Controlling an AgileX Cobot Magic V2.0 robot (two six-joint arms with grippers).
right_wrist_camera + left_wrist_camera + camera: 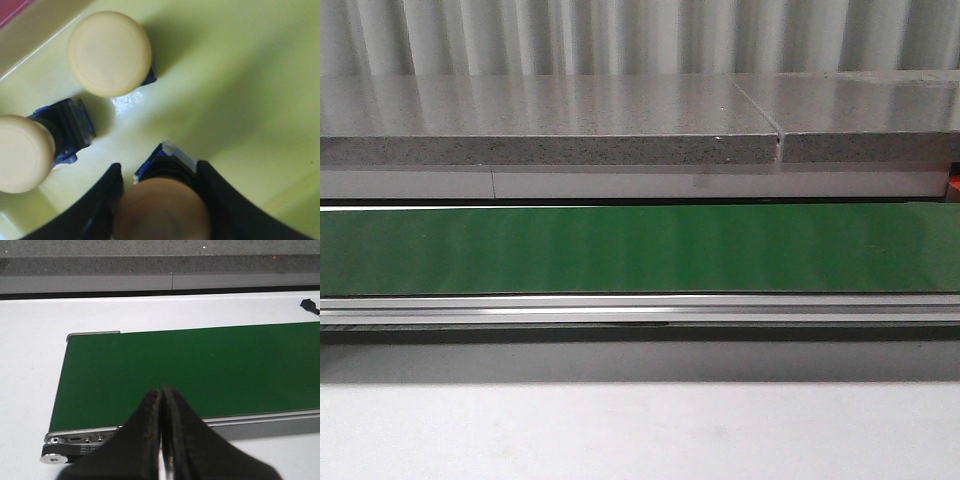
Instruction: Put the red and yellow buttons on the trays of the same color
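Right wrist view: our right gripper (pixel 159 207) is pinching a yellow button (pixel 161 210) over the yellow tray (pixel 240 90); our left gripper (pixel 161 397) is hovering pressed together above the green belt (pixel 200 370).

A plain dark green conveyor belt (pixel 640 250) is framed by silver rails, behind it a speckled grey slab (pixel 550 135). Pale yellow caps top the three buttons (pixel 109 52) (bases black and blue) on a yellow tray (pixel 240 95). Black fingers (pixel 107 200) are seen.
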